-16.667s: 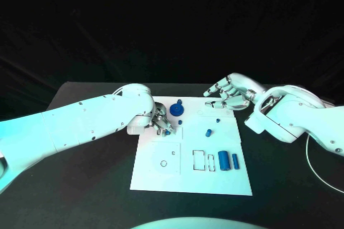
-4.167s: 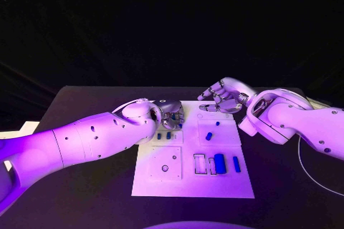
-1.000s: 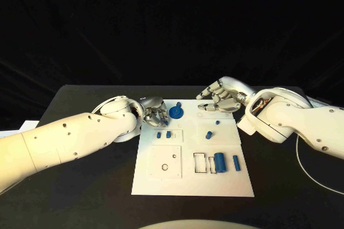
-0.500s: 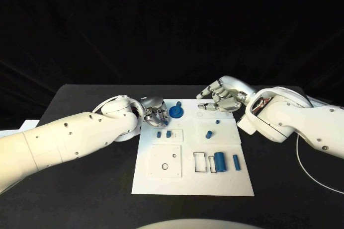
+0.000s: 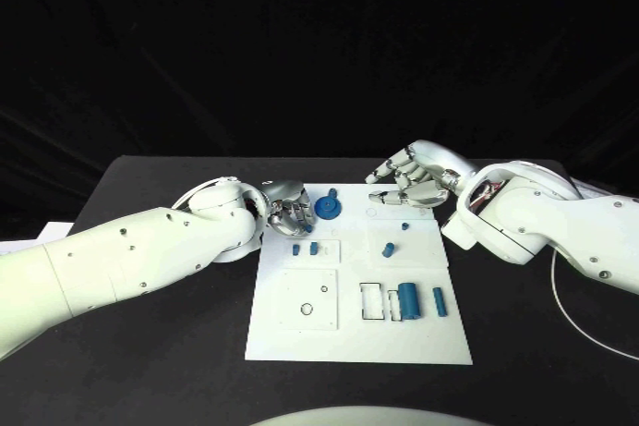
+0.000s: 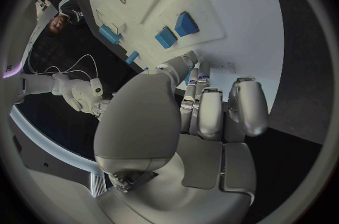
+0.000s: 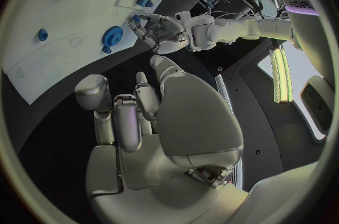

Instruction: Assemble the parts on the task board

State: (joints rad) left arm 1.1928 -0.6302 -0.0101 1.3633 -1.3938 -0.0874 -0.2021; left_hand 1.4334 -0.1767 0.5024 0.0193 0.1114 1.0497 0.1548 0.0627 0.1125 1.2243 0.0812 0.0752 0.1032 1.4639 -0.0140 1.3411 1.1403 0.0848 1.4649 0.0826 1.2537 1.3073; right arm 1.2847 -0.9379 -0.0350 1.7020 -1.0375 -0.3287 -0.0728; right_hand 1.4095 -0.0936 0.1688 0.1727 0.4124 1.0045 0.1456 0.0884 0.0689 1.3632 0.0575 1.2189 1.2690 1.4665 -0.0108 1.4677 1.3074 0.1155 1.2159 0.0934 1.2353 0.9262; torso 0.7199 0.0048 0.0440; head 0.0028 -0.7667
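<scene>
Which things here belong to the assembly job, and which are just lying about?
Job: task board; blue gear; two small blue blocks; blue pegs; blue cylinders; left hand.
Lying about: white cable; pale sheet at table's edge.

A flat white rectangular task board (image 5: 353, 338) is laid on the black worktop. A blue gear (image 5: 328, 206) is seated near its far edge; blue cylinders (image 5: 410, 301) are laid beside the near-right recesses.

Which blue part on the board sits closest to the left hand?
The small blue peg right at the left hand's fingertips. The two small blocks sit nearer the robot; the other pegs and cylinders lie toward the board's right side.
</scene>
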